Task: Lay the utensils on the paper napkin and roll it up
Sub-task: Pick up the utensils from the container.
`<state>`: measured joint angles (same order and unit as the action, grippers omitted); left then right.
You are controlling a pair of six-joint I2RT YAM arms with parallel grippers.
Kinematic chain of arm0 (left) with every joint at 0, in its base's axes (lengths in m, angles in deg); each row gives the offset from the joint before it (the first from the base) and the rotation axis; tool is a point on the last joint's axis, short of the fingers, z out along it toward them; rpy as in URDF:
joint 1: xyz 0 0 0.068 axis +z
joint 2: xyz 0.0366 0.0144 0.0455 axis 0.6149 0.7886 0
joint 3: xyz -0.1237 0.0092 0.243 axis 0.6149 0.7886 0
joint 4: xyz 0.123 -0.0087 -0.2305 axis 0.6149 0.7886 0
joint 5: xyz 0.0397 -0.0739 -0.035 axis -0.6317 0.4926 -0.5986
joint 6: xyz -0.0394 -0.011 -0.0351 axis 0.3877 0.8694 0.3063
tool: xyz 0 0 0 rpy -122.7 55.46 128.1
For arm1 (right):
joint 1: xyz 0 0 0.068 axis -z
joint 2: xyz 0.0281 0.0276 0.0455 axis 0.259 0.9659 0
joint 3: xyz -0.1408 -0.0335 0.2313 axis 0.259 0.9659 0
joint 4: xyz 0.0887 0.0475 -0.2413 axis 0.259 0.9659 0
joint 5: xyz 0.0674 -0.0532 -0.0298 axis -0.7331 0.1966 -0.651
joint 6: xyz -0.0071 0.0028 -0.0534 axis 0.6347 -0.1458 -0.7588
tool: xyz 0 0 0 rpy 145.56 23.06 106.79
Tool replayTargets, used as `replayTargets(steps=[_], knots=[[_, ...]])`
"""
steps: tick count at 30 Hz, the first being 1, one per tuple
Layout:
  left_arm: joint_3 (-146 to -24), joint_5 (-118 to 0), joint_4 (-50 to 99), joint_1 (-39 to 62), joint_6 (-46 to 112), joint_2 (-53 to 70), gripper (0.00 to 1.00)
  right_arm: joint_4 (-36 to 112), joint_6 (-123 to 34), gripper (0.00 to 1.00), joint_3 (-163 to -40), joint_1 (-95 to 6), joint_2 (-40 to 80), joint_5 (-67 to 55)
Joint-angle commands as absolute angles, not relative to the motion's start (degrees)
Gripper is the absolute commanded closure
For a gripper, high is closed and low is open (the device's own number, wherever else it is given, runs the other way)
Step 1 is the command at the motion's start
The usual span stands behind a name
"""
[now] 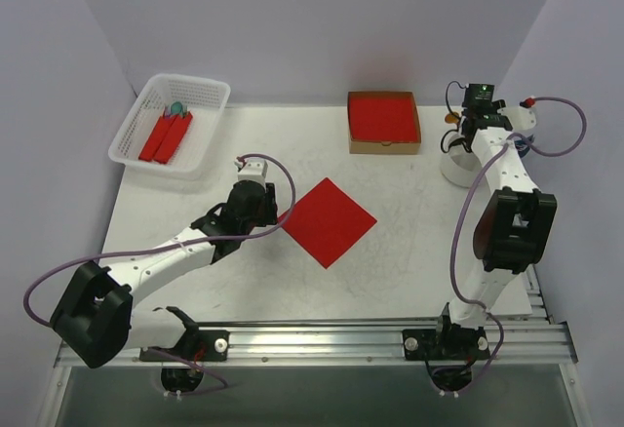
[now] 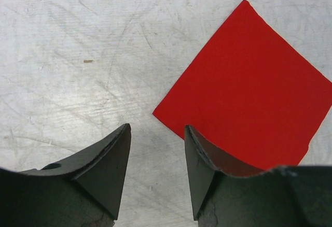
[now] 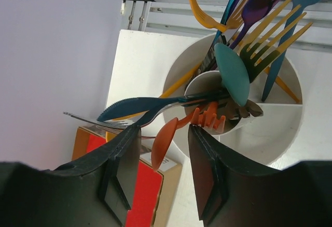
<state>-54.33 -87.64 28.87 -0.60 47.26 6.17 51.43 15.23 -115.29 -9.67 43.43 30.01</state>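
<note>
A red paper napkin [image 1: 329, 220] lies flat on the table, turned like a diamond; it fills the right of the left wrist view [image 2: 249, 92]. My left gripper [image 1: 283, 218] is open and empty, low over the table at the napkin's left corner [image 2: 157, 128]. My right gripper [image 1: 458, 139] is open over a white caddy [image 3: 282, 133] at the far right, full of utensils. An orange spoon [image 3: 165, 140] hangs between its fingers, untouched. A teal spoon [image 3: 232, 73], an orange fork [image 3: 206, 118], a silver fork [image 3: 93, 119] and a blue knife [image 3: 129, 107] stick out nearby.
A brown cardboard box with a red napkin stack [image 1: 384, 120] stands at the back middle, left of the caddy [image 1: 458, 166]. A white basket [image 1: 136, 120] at the back left holds red rolls [image 1: 166, 137]. Metal rails run along the near edge.
</note>
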Motion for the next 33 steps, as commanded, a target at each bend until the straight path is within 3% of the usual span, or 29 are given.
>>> replayTargets(steps=[1,14,30,33], knots=[[-56.61,-87.73,25.89,-0.81,46.53,6.41,0.45,51.01,16.65,0.59,-117.79,-9.21,44.65,30.62],[-56.87,-87.56,25.97,-0.81,46.35,7.20,0.45,51.18,17.00,0.76,-118.50,-9.30,44.75,30.52],[-56.96,-87.82,26.06,-1.34,46.00,6.94,0.45,56.36,18.58,0.82,-120.86,-9.30,40.26,33.34],[-57.14,-88.08,26.24,-1.34,45.91,7.02,0.45,57.69,18.58,0.93,-121.92,-9.21,39.82,33.25]])
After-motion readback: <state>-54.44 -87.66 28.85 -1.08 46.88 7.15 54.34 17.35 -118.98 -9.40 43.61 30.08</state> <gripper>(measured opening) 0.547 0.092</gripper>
